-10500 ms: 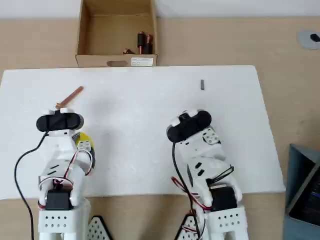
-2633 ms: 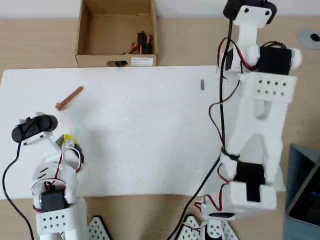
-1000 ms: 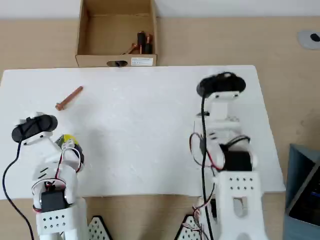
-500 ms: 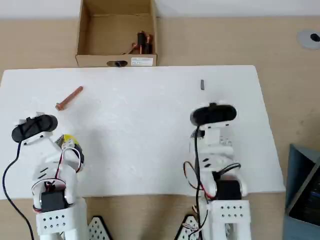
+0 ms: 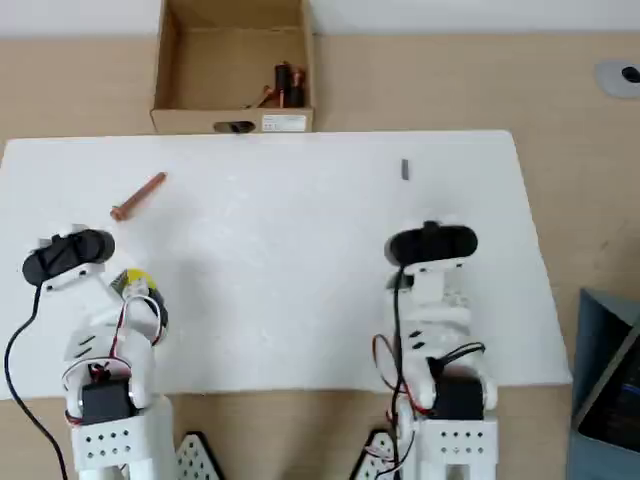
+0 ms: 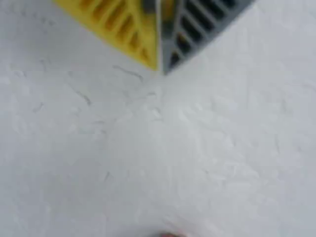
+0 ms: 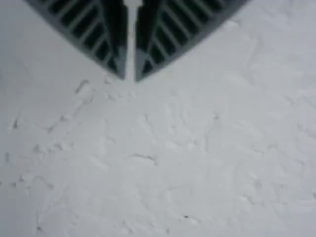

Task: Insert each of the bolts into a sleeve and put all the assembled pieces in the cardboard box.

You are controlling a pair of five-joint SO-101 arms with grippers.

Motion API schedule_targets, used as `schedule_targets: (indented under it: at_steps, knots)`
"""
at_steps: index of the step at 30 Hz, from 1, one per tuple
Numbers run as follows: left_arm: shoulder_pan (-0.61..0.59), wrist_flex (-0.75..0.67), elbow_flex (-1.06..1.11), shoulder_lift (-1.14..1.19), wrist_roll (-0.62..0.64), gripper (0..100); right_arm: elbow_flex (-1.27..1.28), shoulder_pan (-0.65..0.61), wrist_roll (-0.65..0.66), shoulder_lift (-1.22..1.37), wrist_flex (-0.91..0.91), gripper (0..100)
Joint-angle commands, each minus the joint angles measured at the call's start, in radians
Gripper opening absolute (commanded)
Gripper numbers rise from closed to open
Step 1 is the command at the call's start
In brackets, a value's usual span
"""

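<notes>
The left gripper (image 6: 159,66) sits pulled back over the near left corner of the white surface (image 5: 270,270). Its yellow and grey fingers are pressed together on nothing, and it has not shifted in the last few seconds. The copper bolt (image 5: 138,196) lies loose toward the far left corner, well apart from that gripper. Beyond the far edge, the cardboard box (image 5: 160,70) holds a few assembled pieces (image 5: 283,85) along its right side. A small dark sleeve (image 5: 404,170) lies alone near the far edge, right of the middle.

The real change is on the right. My right arm (image 5: 432,245), stretched out past the far right corner moments ago, has folded back toward the near edge. The right gripper (image 7: 129,74) hangs close over bare surface, fingers drawn together and empty. I judge that one bolt and one sleeve are yet to be joined and boxed.
</notes>
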Motion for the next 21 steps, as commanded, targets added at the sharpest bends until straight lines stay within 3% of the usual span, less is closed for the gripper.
schedule_targets:
  at_steps: [1, 21]
  knots:
    - [-0.002, 0.000, 0.011, -0.002, 0.005, 0, 0.008, 0.018, 0.011, -0.096, -0.003, 0.9]
    - [-0.002, 0.000, 0.011, -0.002, 0.005, 0, 0.016, 0.024, 0.009, -0.096, 0.057, 0.9]
